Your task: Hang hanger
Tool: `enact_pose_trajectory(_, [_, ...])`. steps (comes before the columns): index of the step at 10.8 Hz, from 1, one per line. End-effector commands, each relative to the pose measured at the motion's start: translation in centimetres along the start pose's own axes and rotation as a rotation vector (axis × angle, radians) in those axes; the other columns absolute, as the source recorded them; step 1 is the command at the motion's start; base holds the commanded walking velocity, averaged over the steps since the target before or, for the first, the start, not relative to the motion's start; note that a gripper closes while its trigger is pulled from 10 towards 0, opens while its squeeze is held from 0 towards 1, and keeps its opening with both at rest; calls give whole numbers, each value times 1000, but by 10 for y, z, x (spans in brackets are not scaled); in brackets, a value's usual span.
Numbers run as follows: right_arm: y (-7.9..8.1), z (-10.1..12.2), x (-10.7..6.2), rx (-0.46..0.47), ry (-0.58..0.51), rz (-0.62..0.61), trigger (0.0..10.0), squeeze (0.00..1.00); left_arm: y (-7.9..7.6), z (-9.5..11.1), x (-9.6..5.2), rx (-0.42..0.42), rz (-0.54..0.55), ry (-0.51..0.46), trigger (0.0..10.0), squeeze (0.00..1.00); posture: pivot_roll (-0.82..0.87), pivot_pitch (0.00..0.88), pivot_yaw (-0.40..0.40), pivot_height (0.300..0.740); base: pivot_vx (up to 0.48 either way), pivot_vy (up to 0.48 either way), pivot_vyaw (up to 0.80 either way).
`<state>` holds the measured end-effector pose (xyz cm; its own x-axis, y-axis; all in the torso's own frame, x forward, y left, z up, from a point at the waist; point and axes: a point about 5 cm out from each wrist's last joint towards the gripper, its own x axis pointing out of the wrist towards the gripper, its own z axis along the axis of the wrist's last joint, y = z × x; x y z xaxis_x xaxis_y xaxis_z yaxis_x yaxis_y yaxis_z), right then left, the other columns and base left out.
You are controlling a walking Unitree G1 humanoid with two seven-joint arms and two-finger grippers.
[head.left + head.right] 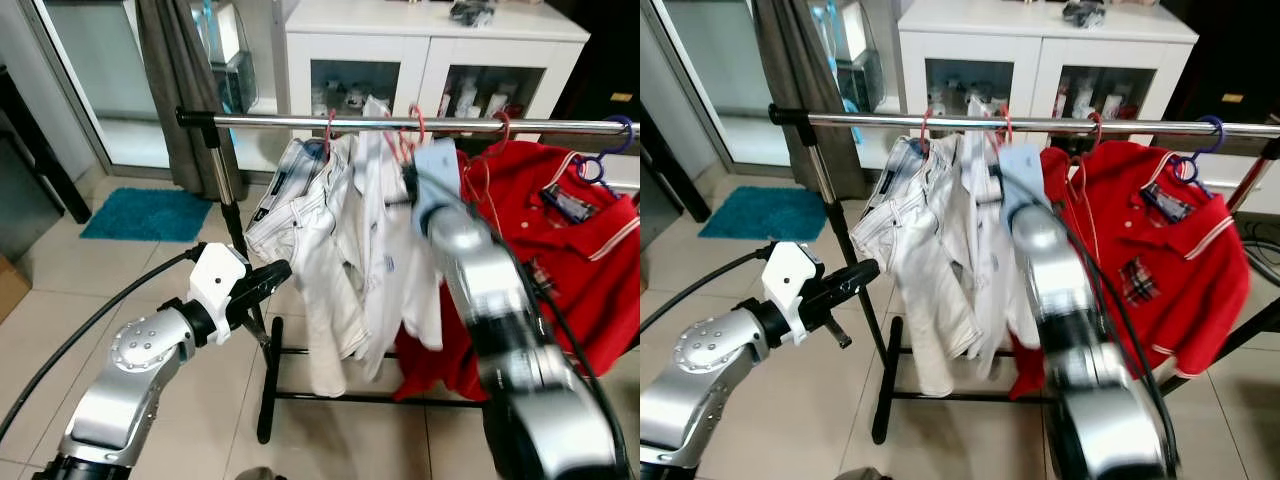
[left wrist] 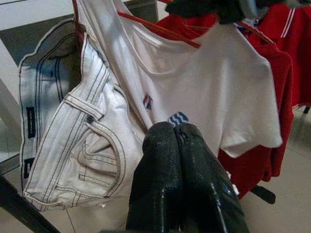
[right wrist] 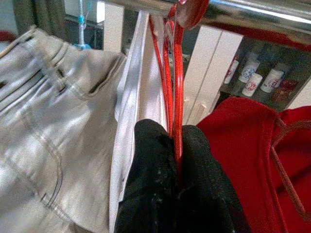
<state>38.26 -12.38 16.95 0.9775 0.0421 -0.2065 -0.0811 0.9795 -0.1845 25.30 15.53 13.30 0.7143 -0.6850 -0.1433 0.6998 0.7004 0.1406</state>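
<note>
Up high, right gripper (image 3: 176,145) pinches thin red wire hanger (image 3: 176,97) | chrome rail (image 1: 400,123) | left gripper (image 2: 177,141) closed, empty, near pale denim (image 2: 73,141).

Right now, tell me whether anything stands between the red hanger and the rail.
Nothing visible does. The right tool is shut on the red hanger, whose hook already curls over the steel rail, between the white jeans and the red polo shirt.

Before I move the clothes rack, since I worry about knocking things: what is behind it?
Behind the rack's rail stands a white cabinet with glass doors; small bottles show inside. A grey curtain hangs left of it. The red shirt and white clothes hide the cabinet's lower part.
</note>
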Motion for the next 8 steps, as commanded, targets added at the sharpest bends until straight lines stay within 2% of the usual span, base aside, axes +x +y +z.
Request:
enact_pose_trajectory(1, [-6,10,3,7,-41,-23,10000,0,-1,3,-1,8,-17,6,10000,0,65,0,40,740,0,0,0])
enact_pose_trajectory(2, [-12,12,14,7,-10,-25,10000,0,-2,6,-2,12,-26,7,10000,0,82,0,39,740,0,0,0])
enact_pose_trajectory(4, [-9,8,21,-17,54,13,10000,0,-2,8,-3,13,-32,11,10000,0,92,0,33,740,0,0,0])
enact_pose_trajectory(6, [-1,-8,22,-61,163,87,10000,0,-2,10,2,11,-30,3,10000,0,91,0,31,740,0,0,0])
enact_pose_trajectory(8, [2,-15,23,-61,196,96,10000,0,-4,10,3,6,-36,6,10000,0,90,0,31,740,0,0,0])
